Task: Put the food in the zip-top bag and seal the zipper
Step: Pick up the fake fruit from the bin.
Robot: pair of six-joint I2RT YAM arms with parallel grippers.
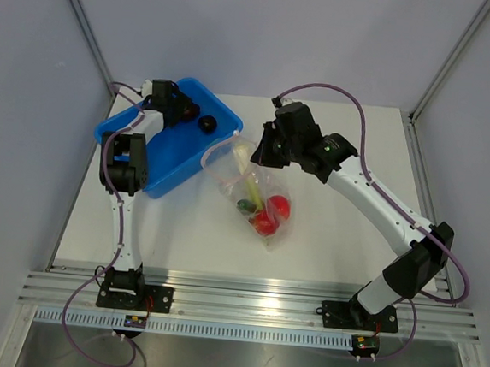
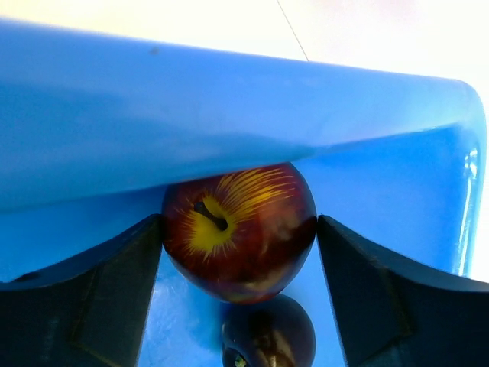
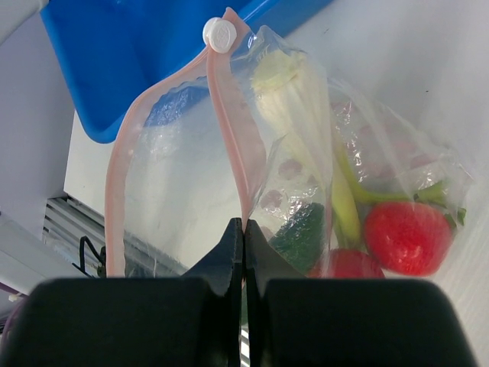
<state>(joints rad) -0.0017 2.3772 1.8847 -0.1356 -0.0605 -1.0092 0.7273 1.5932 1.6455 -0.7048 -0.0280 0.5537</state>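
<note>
Left wrist view: the top of the streaked fruit (image 2: 252, 252), red with yellow rays around a dark stem, is covered by a blurred band of the blue bin (image 2: 229, 115) wall. A darker round fruit (image 2: 267, 344) below it is cut off by the frame edge. The left gripper (image 2: 239, 225) is spread wide, with one black finger at each flank of the streaked fruit and the edges meeting its glossy skin. Whether it is squeezed cannot be told. The fruit is seated in the bin.

The right gripper (image 3: 243, 229) is pinched flat on the zipper (image 3: 233, 145), a matte pink strip with a white slider (image 3: 219, 34) at its far end. The zip-top bag (image 3: 176, 176), thin crinkled clear film, rests on the table (image 1: 334, 243) just beside the bin, mouth parted. Its lower edge is hidden behind the gripper body. Seen through the film: a ribbed pale stalk (image 3: 294, 99), a dark green piece (image 3: 302, 233), a red fruit (image 3: 405, 237), and a second red one (image 3: 348, 264), partly hidden.
</note>
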